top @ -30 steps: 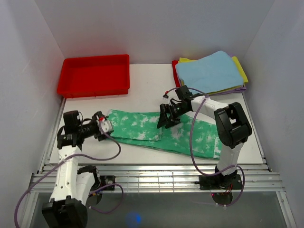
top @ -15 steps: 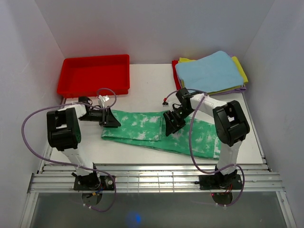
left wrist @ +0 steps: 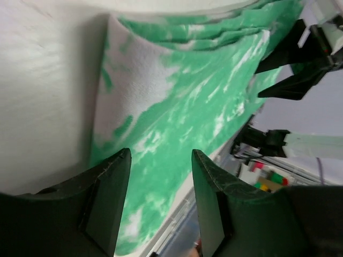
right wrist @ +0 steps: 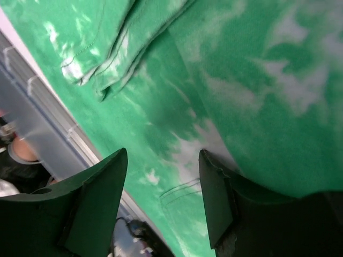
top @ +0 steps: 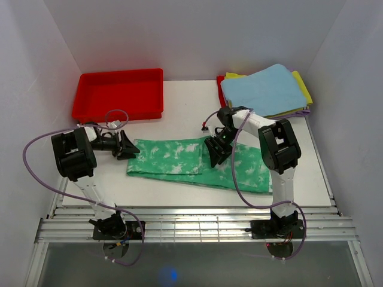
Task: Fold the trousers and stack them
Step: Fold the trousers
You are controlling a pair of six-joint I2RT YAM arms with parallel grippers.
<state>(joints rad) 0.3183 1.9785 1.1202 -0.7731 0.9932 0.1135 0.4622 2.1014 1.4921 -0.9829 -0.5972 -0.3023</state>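
Table [top: 179, 113]: a white top, and everything else rests on it.
Trousers [top: 179, 162]: green with white blotches, lying as a long flat band across the near middle of the table. The left end is just beside the left gripper and the right end stops at the right arm's upright. The left part is doubled over, with an upper layer whose right edge ends at the right gripper.
Red tray [top: 119, 73]: at the far left corner, clear of the trousers.
Cloth stack: at the far right corner, with a light blue cloth [top: 263, 89] on top and a yellow cloth [top: 304, 86] showing beneath it at the right edge.
Left arm [top: 75, 156]: bent low over the left side of the table, its wrist pointing right.
Right arm [top: 278, 149]: reaches from the right side back toward the middle, over the trousers.
Left gripper [top: 133, 147]: low at the left end of the trousers. In the wrist view [left wrist: 161, 155] the two fingers stand partly apart, and the cloth's pale left edge lies ahead of them. Nothing is clamped between them.
Right gripper [top: 215, 156]: down over the middle of the trousers, at the end of the doubled layer. In its wrist view [right wrist: 163, 155] the fingers stand partly apart over green cloth, with bunched folded edges ahead and to the left. It holds nothing.
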